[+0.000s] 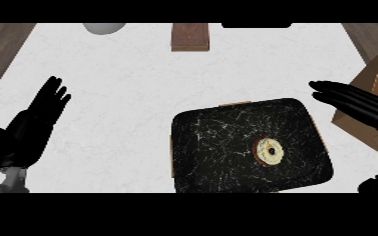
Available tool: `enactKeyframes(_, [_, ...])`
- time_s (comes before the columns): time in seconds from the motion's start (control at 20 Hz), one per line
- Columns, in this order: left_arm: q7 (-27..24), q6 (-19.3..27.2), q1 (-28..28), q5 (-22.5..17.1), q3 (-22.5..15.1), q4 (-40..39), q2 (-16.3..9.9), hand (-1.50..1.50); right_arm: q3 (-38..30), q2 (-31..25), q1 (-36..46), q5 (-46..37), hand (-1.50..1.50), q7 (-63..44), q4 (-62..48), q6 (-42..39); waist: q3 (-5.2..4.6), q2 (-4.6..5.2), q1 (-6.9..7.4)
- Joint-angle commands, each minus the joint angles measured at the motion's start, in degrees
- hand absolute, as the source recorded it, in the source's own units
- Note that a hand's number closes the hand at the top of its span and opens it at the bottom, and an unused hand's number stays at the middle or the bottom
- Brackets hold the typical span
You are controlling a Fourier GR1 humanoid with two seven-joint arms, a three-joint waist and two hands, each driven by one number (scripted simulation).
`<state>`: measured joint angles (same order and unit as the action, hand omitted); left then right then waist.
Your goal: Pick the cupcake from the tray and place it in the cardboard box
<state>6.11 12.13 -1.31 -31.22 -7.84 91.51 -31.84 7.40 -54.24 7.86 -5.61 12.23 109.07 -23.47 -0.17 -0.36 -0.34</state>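
A black marbled tray lies on the white counter at the lower middle. On its right half sits the cupcake, pale cream with a dark centre. The cardboard box stands at the right edge, only partly in view. My right hand is open, its straight fingers pointing left above the tray's far right corner and in front of the box; it holds nothing. My left hand rests open at the left, fingers up, well away from the tray.
A brown wooden block lies at the back middle of the counter. A pale grey rounded object sits at the back left. Wooden edges border the counter at both upper corners.
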Motion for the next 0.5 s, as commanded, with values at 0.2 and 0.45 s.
enactKeyframes(0.2, [-0.1, -1.3, 0.4, 1.0, 0.9, 0.0, 1.6, 0.0, 10.3, 3.1, 4.9, -5.8, -1.5, -21.2, 6.9, -7.2, 0.1, 0.35, 0.92])
enactKeyframes(0.45, [0.9, -4.2, -3.0, 1.3, 3.5, -4.7, 1.4, 0.0, 9.9, 5.9, 7.0, -1.2, -1.5, -29.2, 6.2, -14.1, 0.12, 0.42, 0.34])
